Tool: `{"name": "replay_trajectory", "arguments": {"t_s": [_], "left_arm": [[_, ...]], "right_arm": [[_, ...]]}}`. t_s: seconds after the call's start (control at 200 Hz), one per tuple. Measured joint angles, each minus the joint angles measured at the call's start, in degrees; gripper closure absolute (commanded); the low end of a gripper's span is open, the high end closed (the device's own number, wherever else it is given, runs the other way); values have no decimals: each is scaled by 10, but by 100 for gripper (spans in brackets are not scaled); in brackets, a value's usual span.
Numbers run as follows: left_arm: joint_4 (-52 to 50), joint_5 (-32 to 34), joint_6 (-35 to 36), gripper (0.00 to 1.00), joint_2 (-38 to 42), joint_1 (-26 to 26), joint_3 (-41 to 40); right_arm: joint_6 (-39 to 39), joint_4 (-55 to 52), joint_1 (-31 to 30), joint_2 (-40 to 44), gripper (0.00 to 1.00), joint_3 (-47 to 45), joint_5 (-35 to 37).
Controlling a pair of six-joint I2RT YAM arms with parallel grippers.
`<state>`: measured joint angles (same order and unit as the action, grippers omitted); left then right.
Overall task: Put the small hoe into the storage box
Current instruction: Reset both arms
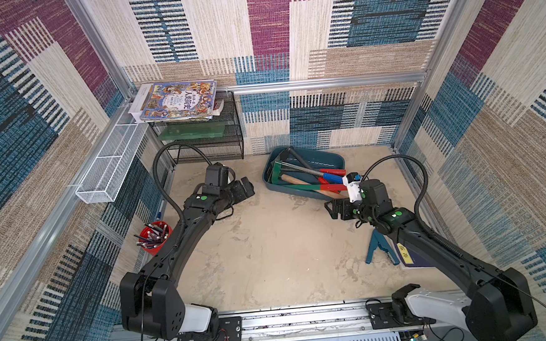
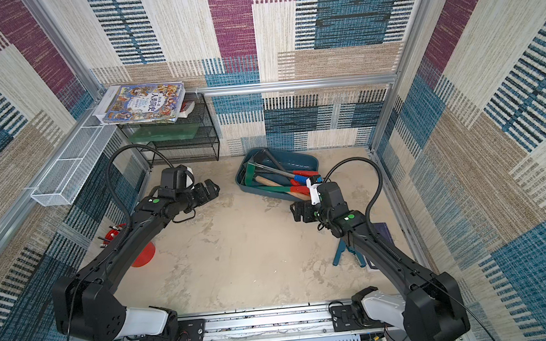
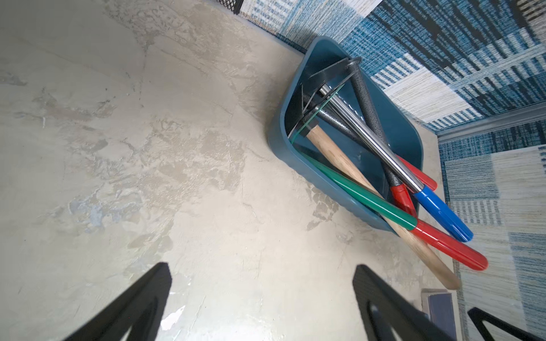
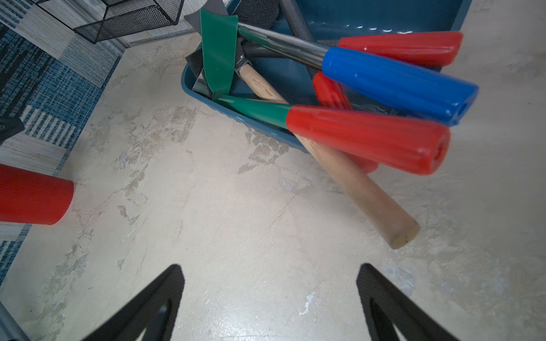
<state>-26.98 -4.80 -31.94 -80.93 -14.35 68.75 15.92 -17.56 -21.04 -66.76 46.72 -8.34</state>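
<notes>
The teal storage box (image 1: 334,157) (image 2: 310,158) (image 3: 277,138) (image 4: 384,17) sits at the back of the floor. Several small hoes lie crossed inside it, their handles jutting over its near rim. One has a green blade and a red grip (image 1: 302,187) (image 2: 276,190) (image 3: 369,200) (image 4: 366,138), one a wooden handle (image 4: 354,183), one a blue grip (image 4: 396,82). My left gripper (image 1: 250,187) (image 2: 214,188) (image 3: 261,271) hangs open and empty, left of the box. My right gripper (image 1: 329,208) (image 2: 295,210) (image 4: 270,271) is open and empty just in front of the handles.
A black mesh rack (image 1: 208,139) with books (image 1: 176,101) on top stands at the back left, with a white wire basket (image 1: 109,168) on the left wall. A red cup of pens (image 1: 154,237) (image 4: 32,195) sits by the left arm. A blue hand tool (image 1: 378,247) lies under the right arm.
</notes>
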Motion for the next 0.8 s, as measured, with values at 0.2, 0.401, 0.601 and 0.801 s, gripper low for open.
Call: {"name": "replay_trajectory", "arguments": {"t_s": [0.2, 0.401, 0.601, 0.801], "left_arm": [[-14, -3, 85, 0, 7, 16, -17], [-6, 4, 161, 0, 31, 39, -42], [20, 15, 225, 0, 24, 72, -56], [79, 12, 276, 0, 19, 108, -128]], "right_arm": [[-13, 19, 7, 3, 5, -3, 50], [-30, 56, 47, 19, 4, -33, 84], [-42, 95, 74, 47, 5, -70, 114], [-57, 155, 85, 71, 5, -118, 153]]}}
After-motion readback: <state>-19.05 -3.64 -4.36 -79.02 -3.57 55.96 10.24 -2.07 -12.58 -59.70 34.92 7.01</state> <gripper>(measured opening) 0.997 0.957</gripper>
